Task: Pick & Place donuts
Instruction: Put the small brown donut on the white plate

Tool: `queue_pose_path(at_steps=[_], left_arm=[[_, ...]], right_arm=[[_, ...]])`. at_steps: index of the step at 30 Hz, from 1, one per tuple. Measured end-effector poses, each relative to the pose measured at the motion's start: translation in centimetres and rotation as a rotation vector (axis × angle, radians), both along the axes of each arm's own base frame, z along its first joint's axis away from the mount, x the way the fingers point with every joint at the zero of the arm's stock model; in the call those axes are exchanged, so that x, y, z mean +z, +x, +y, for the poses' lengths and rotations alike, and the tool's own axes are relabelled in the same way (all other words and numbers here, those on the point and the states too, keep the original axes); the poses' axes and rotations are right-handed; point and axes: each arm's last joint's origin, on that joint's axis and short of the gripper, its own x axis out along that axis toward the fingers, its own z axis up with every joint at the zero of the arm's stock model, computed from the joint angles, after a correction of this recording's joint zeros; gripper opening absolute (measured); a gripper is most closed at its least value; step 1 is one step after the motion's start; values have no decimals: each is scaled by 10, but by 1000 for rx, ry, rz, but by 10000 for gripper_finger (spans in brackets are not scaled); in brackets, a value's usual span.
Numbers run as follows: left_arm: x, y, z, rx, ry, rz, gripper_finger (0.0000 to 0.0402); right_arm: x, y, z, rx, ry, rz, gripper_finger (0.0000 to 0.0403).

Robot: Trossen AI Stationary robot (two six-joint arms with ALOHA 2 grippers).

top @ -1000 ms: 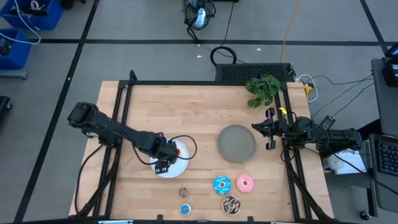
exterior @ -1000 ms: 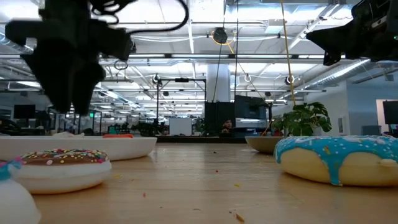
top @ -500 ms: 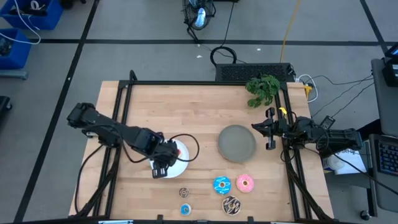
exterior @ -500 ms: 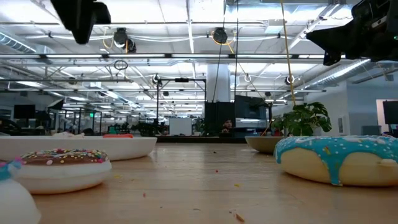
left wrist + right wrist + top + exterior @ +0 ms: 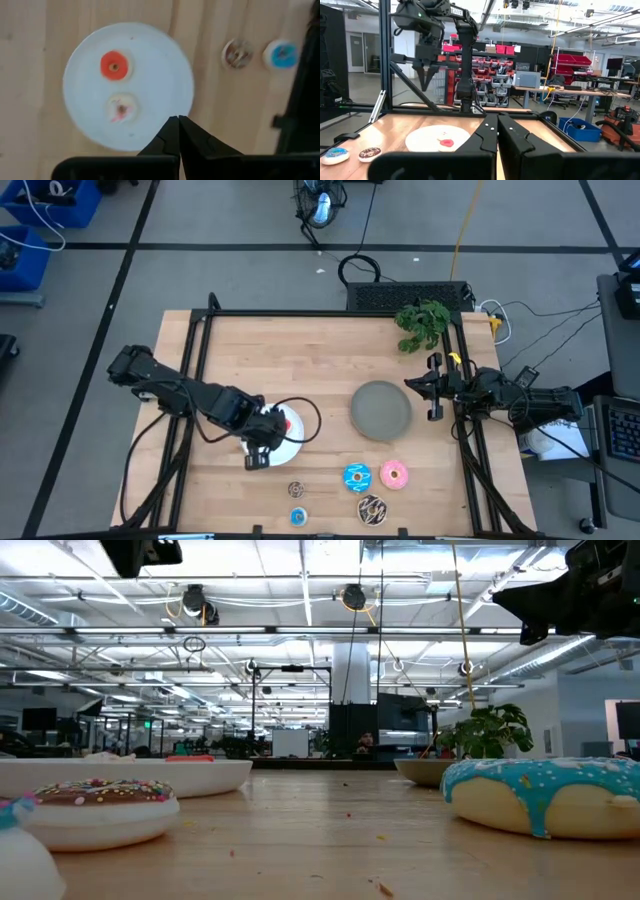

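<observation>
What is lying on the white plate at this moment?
On the white plate lie two tiny donuts: the red donut and the white donut. From overhead the left gripper covers part of the plate; the left wrist view shows the plate nearly whole.

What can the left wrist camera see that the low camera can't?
Only the left wrist view shows the red donut and white donut lying apart on the white plate, seen from above, with the left gripper shut and empty. Only the low view shows the blue sprinkled donut. Both show the white plate and the small brown donut.
</observation>
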Motion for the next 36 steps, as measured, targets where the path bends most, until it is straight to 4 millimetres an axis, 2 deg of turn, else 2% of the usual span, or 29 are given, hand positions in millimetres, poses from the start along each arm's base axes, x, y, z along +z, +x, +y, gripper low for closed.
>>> queue_pose_path(at_steps=[3, 5, 9, 13, 19, 22, 26, 30, 36], left_arm=[[-3, 6, -9, -19, -36, -18, 6], [-10, 7, -17, -60, -48, 29, 4], [-19, 23, -33, -89, -62, 83, 4], [-28, 45, -51, -236, -30, 129, 3], [-23, 74, -73, -445, 16, 40, 3], [-19, 89, -78, -486, 22, -6, 5], [-19, 100, -82, -572, 65, -81, 3], [-25, 104, -83, -561, 125, -125, 9], [-25, 105, -83, -534, 123, -127, 14]], right_arm=[[0, 0, 0, 0, 0, 0, 0], [0, 0, 0, 0, 0, 0, 0], [0, 0, 0, 0, 2, -1, 0], [0, 0, 0, 1, 3, -2, 0], [0, 0, 0, 0, 3, -1, 0], [0, 0, 0, 1, 3, -1, 0], [0, 0, 0, 0, 3, -2, 0], [0, 0, 0, 0, 3, -1, 0], [0, 0, 0, 1, 3, -2, 0]])
